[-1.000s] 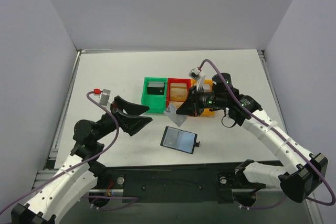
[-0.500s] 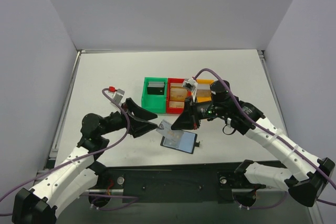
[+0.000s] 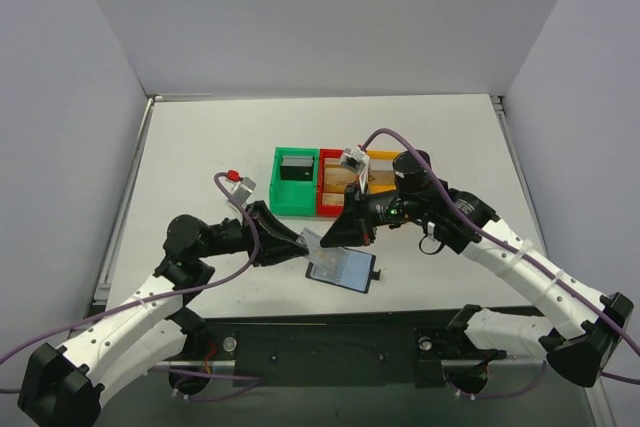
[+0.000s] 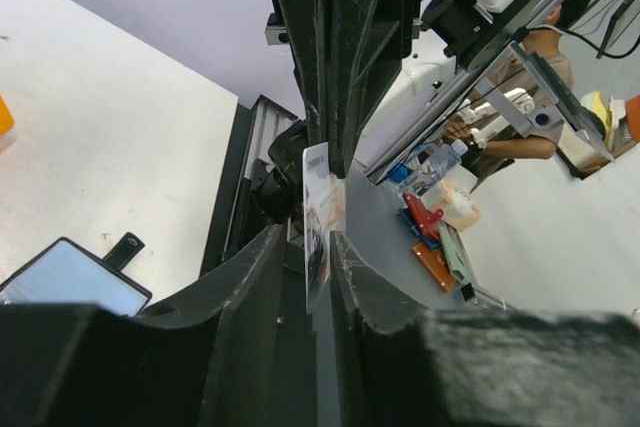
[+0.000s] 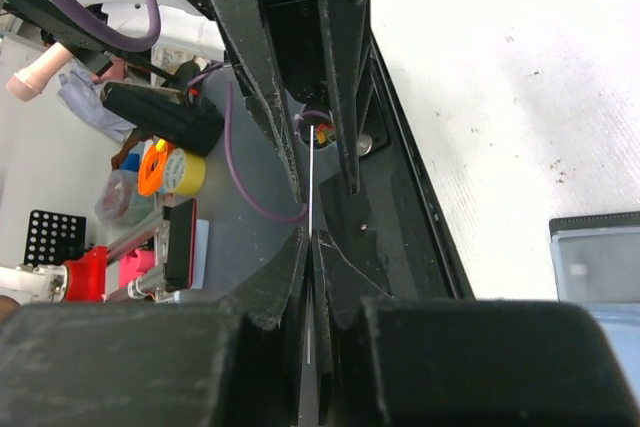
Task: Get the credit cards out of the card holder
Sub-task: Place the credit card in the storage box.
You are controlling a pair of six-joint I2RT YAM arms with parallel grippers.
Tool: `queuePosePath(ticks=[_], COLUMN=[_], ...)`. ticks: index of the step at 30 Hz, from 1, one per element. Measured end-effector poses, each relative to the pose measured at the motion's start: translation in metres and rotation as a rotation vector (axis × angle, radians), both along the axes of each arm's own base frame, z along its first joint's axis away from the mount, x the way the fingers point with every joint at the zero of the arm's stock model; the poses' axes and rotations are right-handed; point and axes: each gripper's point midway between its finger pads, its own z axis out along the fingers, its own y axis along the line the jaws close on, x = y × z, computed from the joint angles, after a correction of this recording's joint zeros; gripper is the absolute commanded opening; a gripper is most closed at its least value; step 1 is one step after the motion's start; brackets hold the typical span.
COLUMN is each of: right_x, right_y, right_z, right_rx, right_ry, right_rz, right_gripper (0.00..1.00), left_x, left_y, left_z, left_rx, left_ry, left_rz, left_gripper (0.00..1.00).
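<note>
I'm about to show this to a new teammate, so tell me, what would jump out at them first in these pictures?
Over the near middle of the table the two arms meet: the right pincer pinches a pale card held off the surface, and the left pincer straddles its other end. Just below lies the open card holder. Behind it a green bin, a red bin and an orange bin stand in a row.

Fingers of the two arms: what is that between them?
A pale card, held by the right fingers, the left fingers around it; the top view shows it.
</note>
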Motion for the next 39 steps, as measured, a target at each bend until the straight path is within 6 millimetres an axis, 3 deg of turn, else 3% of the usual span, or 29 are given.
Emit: queuePosePath(ticks=[4,5,7,8,11,25,39], right_x=[-0.001,0.000,0.001,0.001,0.002,0.008,-0.010], right_y=[0.001,0.000,0.000,0.000,0.002,0.005,-0.001], right_z=[0.001,0.001,0.002,0.003,0.003,0.015,-0.001], right_rx=[-0.008,-0.010,-0.012,-0.013,-0.019,-0.116,-0.236], right_ry=[-0.012,-0.019,-0.029,-0.030,-0.031,-0.052,-0.050], right_rz=[0.002,-0.001,0.000,0.001,0.000,0.060,0.163], right_gripper=[0.00,0.00,0.19,0.24,0.33,0.21,0.21], left_x=[-0.003,-0.003,-0.005,-0.005,-0.004,-0.012,-0.018], left_y=[-0.001,-0.001,-0.001,0.000,-0.001,-0.004,-0.008], left_z=[0.003,0.004,0.006,0.007,0.007,0.006,0.004], left_rx=[-0.001,-0.002,-0.005,-0.006,-0.005,0.008,0.009], left_ry=[-0.022,-0.027,-0.040,-0.044,-0.048,-0.061,-0.042], left_rz=[-0.011,-0.014,-0.017,-0.016,-0.012,-0.068,-0.123], left_gripper=[0.02,0.00,0.00,0.00,0.00,0.00,0.00])
